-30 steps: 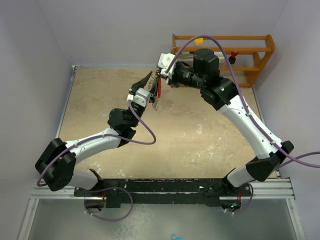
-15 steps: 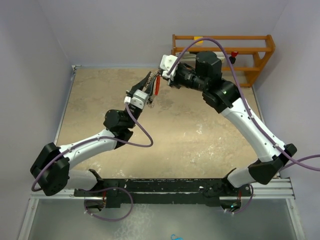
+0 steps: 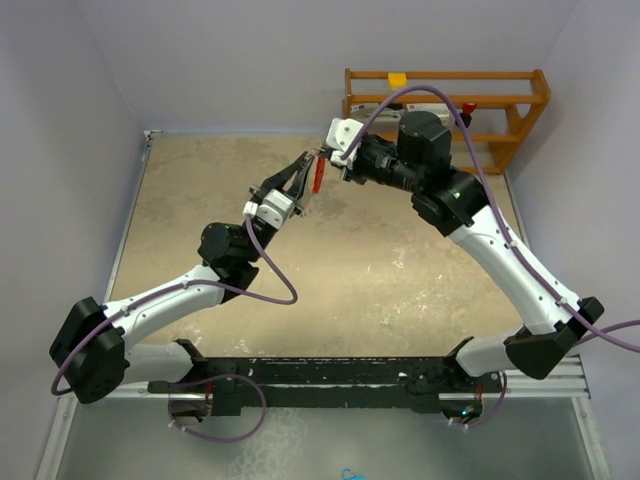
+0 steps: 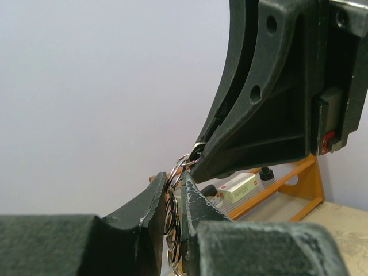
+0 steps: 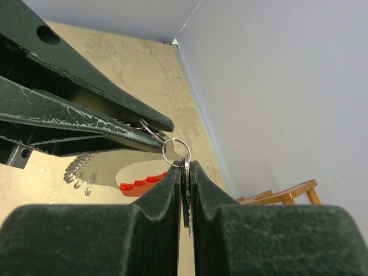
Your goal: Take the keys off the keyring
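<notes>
Above the far middle of the surface (image 3: 400,270), the keyring (image 5: 141,181) hangs between both hands. The left hand (image 4: 173,183) clamps its wire loops; the right hand (image 5: 184,167) pinches the keys (image 5: 186,198). Each needs a firm grip, parting slowly along the coil.

The left end effector (image 4: 174,187) pinches the silver keyring (image 4: 170,214) — right end effector (image 4: 200,154) pinches its thin key.

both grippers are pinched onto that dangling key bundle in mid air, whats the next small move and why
Probably ease the right gripper away from the left gripper. Its fingers pinch a thin silver metal key hanging on the small silver split ring, while the left clamps the silver wire coils, so both ends look secured.
</notes>
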Tool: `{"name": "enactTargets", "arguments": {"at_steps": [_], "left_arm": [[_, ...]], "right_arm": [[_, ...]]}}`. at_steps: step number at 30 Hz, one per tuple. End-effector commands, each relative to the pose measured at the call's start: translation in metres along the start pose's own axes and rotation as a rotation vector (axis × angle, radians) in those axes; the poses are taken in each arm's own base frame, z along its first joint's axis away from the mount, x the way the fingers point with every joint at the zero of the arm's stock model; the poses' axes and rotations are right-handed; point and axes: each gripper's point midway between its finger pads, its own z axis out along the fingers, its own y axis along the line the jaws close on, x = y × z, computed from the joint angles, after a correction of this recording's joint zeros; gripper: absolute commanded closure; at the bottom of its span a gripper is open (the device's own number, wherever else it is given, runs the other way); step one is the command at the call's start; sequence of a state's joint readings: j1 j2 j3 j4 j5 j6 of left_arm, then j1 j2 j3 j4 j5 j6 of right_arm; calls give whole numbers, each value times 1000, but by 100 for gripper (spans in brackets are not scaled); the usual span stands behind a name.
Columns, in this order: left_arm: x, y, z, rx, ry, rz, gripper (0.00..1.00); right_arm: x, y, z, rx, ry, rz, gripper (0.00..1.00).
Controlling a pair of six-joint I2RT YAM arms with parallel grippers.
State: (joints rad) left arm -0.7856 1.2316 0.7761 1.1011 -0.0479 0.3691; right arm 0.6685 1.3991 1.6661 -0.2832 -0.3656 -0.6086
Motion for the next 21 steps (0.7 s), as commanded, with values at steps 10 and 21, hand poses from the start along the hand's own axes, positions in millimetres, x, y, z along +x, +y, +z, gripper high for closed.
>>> {"name": "enactTargets", "arguments": {"at_steps": [10,21], "left_arm": [[-46,10,-3,-6,-139,-46,100],[-72,24,-20,-37,-196,-32,100]], "right_arm": [[-27,-13,-21,71,-74,-31,89],[-18,-13,-21,91,-57,-42,89]]}}
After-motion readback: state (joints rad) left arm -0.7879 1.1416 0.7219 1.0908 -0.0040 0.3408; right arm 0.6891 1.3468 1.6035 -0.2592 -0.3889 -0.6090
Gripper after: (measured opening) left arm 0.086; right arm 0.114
